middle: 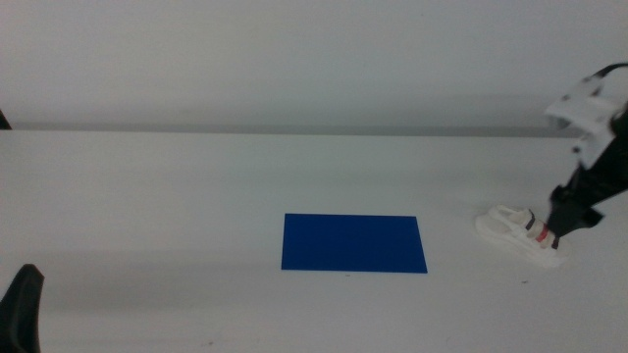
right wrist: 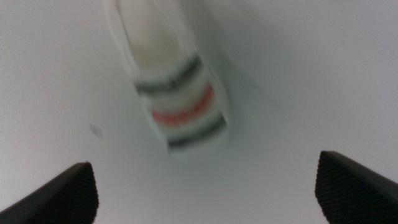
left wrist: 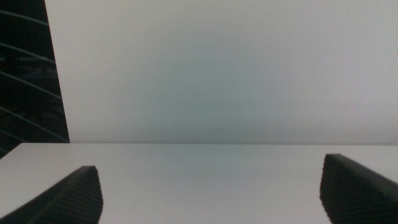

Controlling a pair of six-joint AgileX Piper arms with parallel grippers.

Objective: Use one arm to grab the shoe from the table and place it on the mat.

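The white shoe [middle: 515, 233] with dark, red and dark straps lies on the white table [middle: 196, 186], a short way right of the deep blue mat [middle: 354, 243]. The right arm reaches in from the right, and its gripper [middle: 555, 225] hangs open just above the shoe's strapped end. In the right wrist view the shoe [right wrist: 177, 93] shows blurred ahead of the two wide-apart jaws of the right gripper [right wrist: 208, 193], nothing between them. My left gripper [left wrist: 211, 193] waits open at the table's near left corner [middle: 22, 309], facing bare table and wall.
A grey wall rises behind the table's far edge [middle: 294, 129]. A dark opening with slats [left wrist: 25, 74] shows beside the wall in the left wrist view.
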